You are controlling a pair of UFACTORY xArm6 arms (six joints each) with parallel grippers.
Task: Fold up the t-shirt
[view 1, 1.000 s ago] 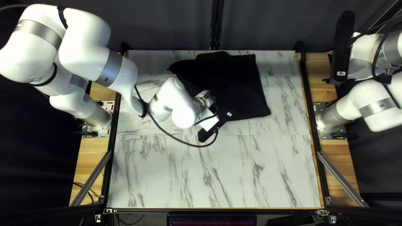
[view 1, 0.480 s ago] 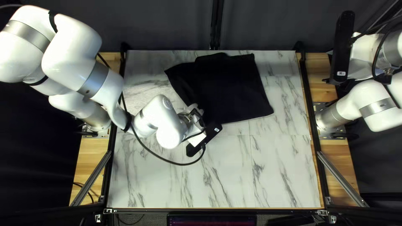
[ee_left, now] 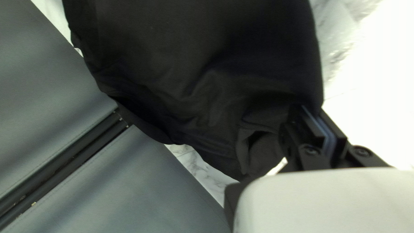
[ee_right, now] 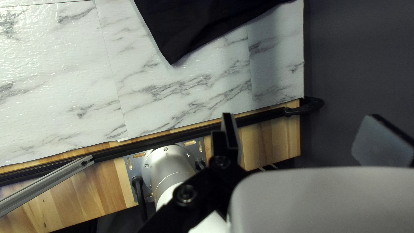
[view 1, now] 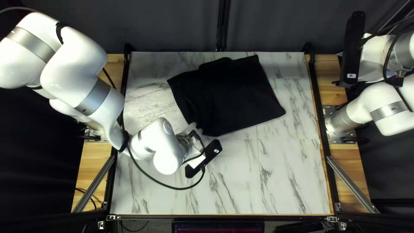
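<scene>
We are finding the black t-shirt (view 1: 226, 94) lying folded, slightly askew, on the far half of the marble table (view 1: 275, 168). Our left gripper (ee_left: 312, 124) is clenching the t-shirt's near left corner (cloth is bunching over its tips). Our right gripper (ee_right: 304, 136) is hanging shut above the table's right edge, well apart from the t-shirt.

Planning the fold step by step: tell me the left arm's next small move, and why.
Probably pull the shirt by its corner toward the near edge of the table: the left gripper is shut on that corner, the shirt lies skewed on the far half, and bare table lies nearer.
</scene>
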